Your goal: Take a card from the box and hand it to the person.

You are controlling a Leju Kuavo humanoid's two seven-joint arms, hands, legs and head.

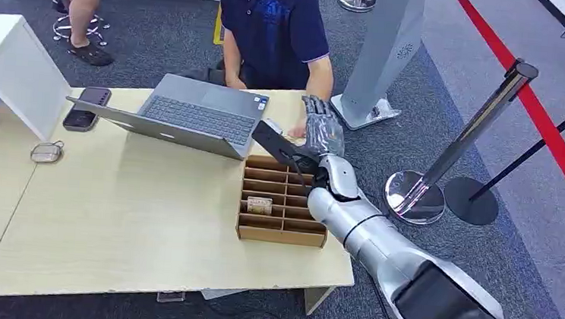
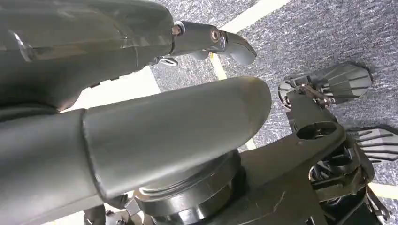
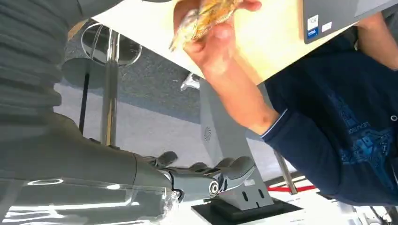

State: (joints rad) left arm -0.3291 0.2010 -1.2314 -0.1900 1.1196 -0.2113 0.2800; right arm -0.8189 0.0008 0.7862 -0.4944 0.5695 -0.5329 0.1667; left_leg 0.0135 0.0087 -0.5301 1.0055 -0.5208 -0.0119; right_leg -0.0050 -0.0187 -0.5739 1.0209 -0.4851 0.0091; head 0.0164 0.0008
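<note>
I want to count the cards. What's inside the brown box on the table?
The box has many slots. One slot holds a small stack of cards. The right hand and its arm cover the far right slots.

Left robot hand [image 2: 141, 117] hangs over grey carpet floor [image 2: 300, 37] crossed by a pale stripe [image 2: 253, 11].

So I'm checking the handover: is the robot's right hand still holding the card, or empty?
Empty. The right hand has nothing between its fingers; the person's hand holds the card.
</note>
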